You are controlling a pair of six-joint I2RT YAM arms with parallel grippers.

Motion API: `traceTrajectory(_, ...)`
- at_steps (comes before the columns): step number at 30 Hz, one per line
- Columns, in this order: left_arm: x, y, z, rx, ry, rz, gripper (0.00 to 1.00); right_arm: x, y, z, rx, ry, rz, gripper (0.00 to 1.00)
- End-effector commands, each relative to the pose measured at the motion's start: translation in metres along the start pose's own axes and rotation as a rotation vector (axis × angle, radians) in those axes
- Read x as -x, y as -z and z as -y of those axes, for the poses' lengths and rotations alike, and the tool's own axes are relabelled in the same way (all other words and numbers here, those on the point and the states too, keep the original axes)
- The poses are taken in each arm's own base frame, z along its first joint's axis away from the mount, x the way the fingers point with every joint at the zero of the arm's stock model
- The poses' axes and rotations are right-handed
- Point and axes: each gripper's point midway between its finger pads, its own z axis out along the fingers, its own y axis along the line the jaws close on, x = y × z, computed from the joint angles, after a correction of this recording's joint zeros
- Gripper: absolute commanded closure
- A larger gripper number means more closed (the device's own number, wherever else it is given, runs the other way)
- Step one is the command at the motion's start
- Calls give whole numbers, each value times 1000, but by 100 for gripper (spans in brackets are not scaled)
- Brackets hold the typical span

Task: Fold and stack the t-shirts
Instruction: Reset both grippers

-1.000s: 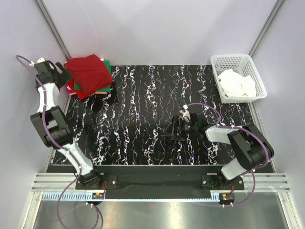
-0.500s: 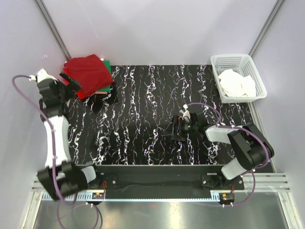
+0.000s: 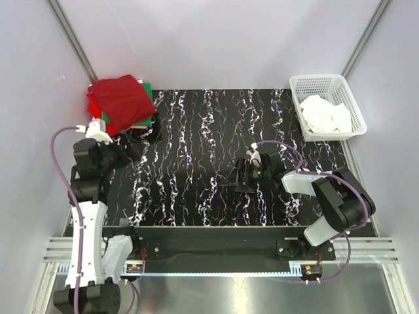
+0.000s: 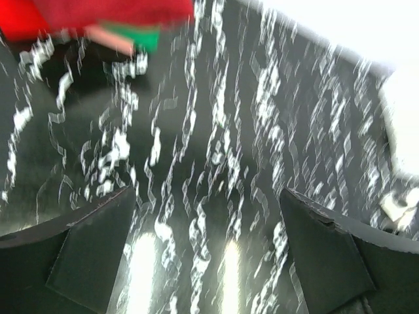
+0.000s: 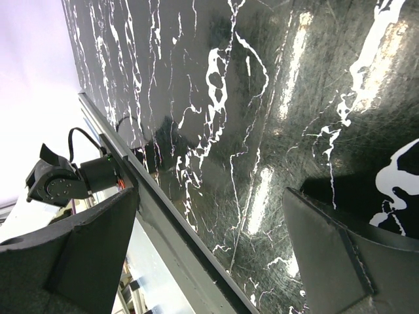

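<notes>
Where the far left corner of the table point(image 3: 196, 124) lies, the t-shirts point(image 3: 121, 101) are seen folded in one stack, a dark crimson one uppermost, with bright red and green edges showing beneath it. Just nearward of that stack, over the table's left side, the left gripper point(image 3: 126, 152) is held with its jaws spread wide and nothing between them. Near the table's middle, the right gripper point(image 3: 237, 178) is likewise parted and empty, low over the surface. At the table's far right corner a white basket point(image 3: 327, 82) is placed, with white cloth point(image 3: 324, 114) inside.
</notes>
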Motion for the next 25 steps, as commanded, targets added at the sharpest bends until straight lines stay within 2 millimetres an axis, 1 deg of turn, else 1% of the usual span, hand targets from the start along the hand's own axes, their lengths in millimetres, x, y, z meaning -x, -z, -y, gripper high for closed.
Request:
traceTrajectory(1, -38, 5, -5, -4, -61, -129, 1, 12, -2, -8, 21, 18, 14, 0)
traceTrajectory(2, -39, 9, -5, 11, -60, -122, 1, 12, -2, -8, 21, 16, 11, 0)
traceTrajectory(3, -42, 10, 1, -11, -78, -125, 1, 11, -2, -8, 21, 14, 9, 0)
traceTrajectory(7, -46, 10, 13, -76, -84, -120, 1, 11, -2, -8, 20, 13, 6, 0)
traceTrajectory(15, -51, 12, 27, -151, -98, -135, 1, 11, -2, -8, 18, 6, 0, 0)
traceTrajectory(22, -49, 16, 30, -158, -129, -110, 1, 9, -3, -7, 17, -3, -10, 0)
traceTrajectory(23, -47, 18, 28, -143, -133, -96, 1, 9, -3, -7, 19, -3, -8, 0)
traceTrajectory(25, -36, 21, 22, -83, -130, -57, 1, 9, -3, -7, 17, -7, -8, 0)
